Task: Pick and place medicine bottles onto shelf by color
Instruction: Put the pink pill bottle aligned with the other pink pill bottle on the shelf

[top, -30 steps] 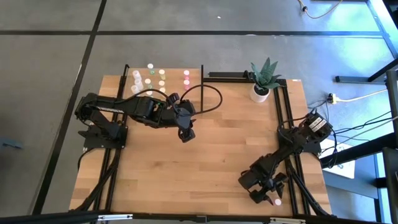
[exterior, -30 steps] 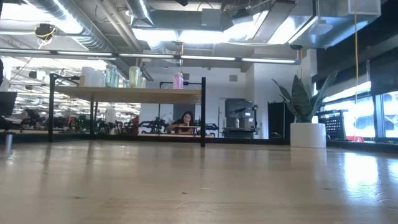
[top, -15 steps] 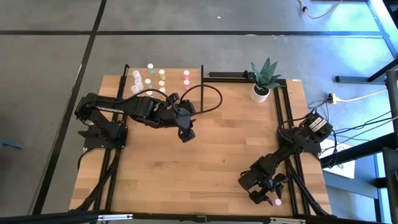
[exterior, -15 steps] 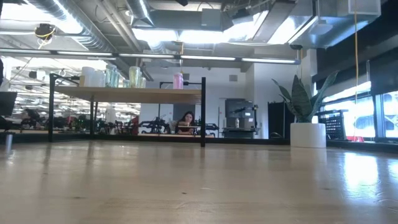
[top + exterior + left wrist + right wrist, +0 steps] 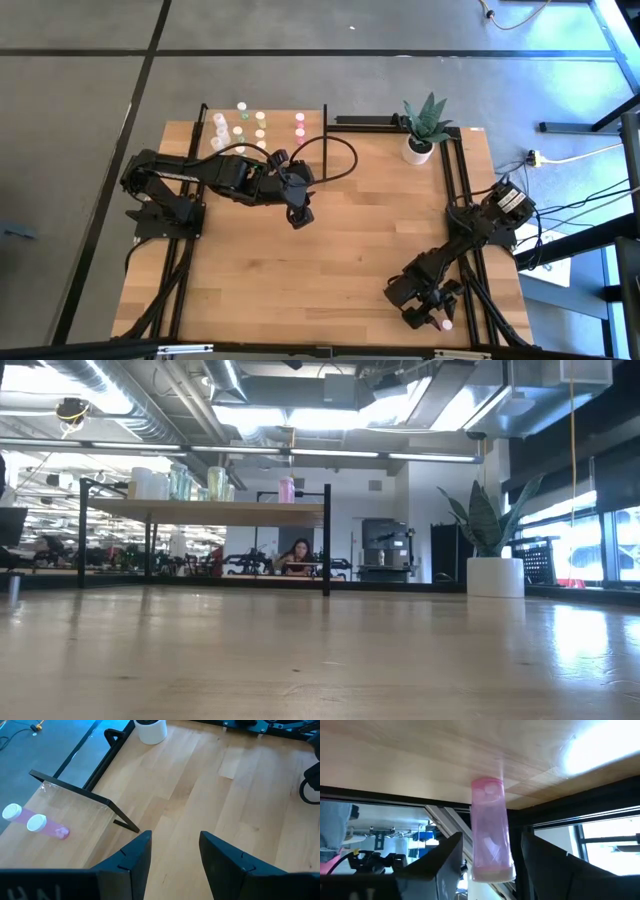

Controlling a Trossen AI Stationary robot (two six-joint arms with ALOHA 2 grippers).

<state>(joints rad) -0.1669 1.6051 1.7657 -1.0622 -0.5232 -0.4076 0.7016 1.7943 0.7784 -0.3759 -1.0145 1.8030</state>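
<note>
Near edge, about 5 o'clock on the counter [image 5: 340, 250]: right claw [image 5: 437, 318] straddling a pink-topped bottle [image 5: 490, 827], fingers [image 5: 445, 865] set wide on either side, contact not discernible. Toward the centre, about 11 o'clock: left claw [image 5: 172, 855] hovering, partly spread, holding nothing. Farther, at 11 to 12 o'clock: shelf [image 5: 265, 135] carrying the other medicine bottles [image 5: 260, 126]. Far corner, 1 o'clock: potted plant [image 5: 424, 125].

Wooden table [image 5: 340, 250] carries shelf [image 5: 200, 511] with medicine bottles [image 5: 250, 125], potted plant [image 5: 424, 128], pink bottle [image 5: 445, 324]
</note>
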